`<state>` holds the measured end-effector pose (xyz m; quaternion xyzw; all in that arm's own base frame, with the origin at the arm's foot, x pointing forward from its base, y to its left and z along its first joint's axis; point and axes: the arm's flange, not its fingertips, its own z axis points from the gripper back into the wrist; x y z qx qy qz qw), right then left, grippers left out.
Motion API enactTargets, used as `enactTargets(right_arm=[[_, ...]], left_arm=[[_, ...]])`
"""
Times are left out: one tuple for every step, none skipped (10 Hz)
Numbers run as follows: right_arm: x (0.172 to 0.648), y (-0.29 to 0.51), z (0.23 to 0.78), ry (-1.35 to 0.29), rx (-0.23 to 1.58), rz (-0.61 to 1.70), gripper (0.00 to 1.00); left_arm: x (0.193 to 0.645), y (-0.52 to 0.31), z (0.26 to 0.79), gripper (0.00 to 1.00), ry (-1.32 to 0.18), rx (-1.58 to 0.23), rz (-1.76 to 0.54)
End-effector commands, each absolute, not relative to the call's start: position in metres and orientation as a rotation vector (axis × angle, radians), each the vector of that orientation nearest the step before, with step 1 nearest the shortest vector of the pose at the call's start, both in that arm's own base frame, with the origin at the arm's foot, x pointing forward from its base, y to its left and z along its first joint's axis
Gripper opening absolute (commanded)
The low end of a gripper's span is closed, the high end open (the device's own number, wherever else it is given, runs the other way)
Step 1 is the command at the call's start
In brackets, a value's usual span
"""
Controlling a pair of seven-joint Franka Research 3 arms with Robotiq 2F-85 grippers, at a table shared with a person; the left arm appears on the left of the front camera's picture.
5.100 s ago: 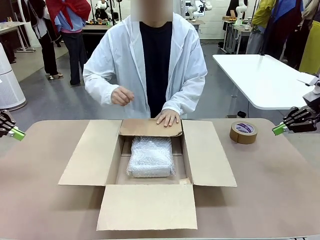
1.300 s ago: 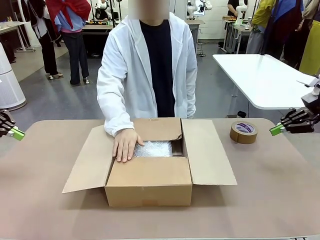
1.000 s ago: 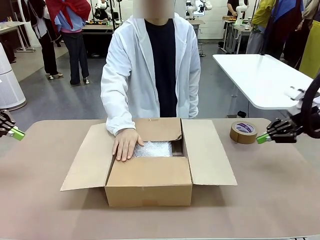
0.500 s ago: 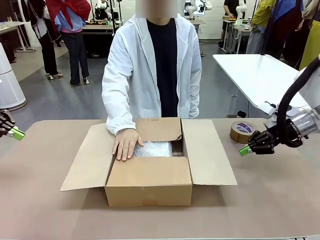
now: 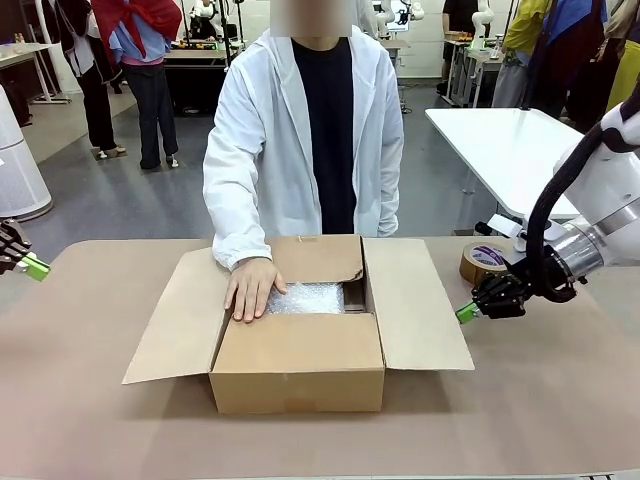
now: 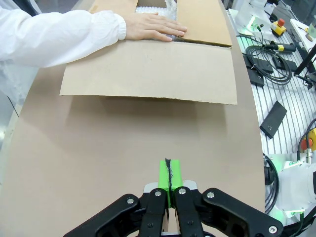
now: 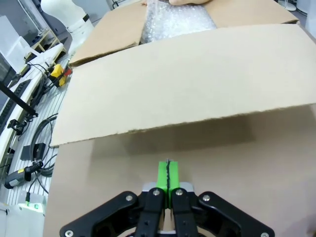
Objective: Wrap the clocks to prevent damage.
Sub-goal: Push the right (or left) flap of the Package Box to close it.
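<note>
The clocks show as a bundle of whitish bubble wrap (image 5: pixel 307 297) lying inside an open cardboard box (image 5: pixel 297 365) at mid-table; the same bubble wrap (image 7: pixel 175 20) appears past the box's spread flap in the right wrist view. A person's hand (image 5: pixel 250 287) rests on the box's left side, partly over the wrap. My right gripper (image 5: pixel 466 312) is shut and empty, hovering just off the outer edge of the box's right flap (image 5: pixel 415 300). My left gripper (image 5: pixel 33 267) is shut and empty at the table's left edge, far from the box. In its wrist view the left gripper (image 6: pixel 169 173) points at the left flap (image 6: pixel 148 74).
A brown tape roll (image 5: pixel 487 264) lies on the table behind my right gripper. The box's left and right flaps spread outward, the near and far flaps fold inward. A white table (image 5: pixel 520 150) stands beyond at the right.
My right arm has swung in from the table's right edge toward the box, its shut gripper now beside the right flap. The person's hand has folded the box's near flap in, and my left gripper stayed still.
</note>
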<state>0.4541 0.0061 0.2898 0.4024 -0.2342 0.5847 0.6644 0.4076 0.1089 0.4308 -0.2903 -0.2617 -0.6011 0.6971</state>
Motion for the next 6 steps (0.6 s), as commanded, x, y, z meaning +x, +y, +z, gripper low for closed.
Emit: enactTargets(right_arm=[[0.46, 0.007, 0.295, -0.523, 0.977, 1.294, 0.01], [0.457, 0.009, 0.298, -0.528, 1.01, 1.288, 0.01], [0.452, 0.014, 0.3, -0.524, 1.039, 1.294, 0.01], [0.449, 0.021, 0.307, -0.528, 1.048, 1.309, 0.01], [0.445, 0.03, 0.313, -0.522, 1.058, 1.328, 0.01], [0.442, 0.039, 0.32, -0.521, 1.065, 1.348, 0.01]], left_arm=[[0.408, 0.11, 0.432, 0.01, -0.595, -0.65, -1.341], [0.408, 0.11, 0.432, 0.01, -0.595, -0.65, -1.341], [0.408, 0.11, 0.432, 0.01, -0.595, -0.65, -1.341], [0.408, 0.11, 0.432, 0.01, -0.595, -0.65, -1.341], [0.408, 0.11, 0.432, 0.01, -0.595, -0.65, -1.341], [0.408, 0.11, 0.432, 0.01, -0.595, -0.65, -1.341]])
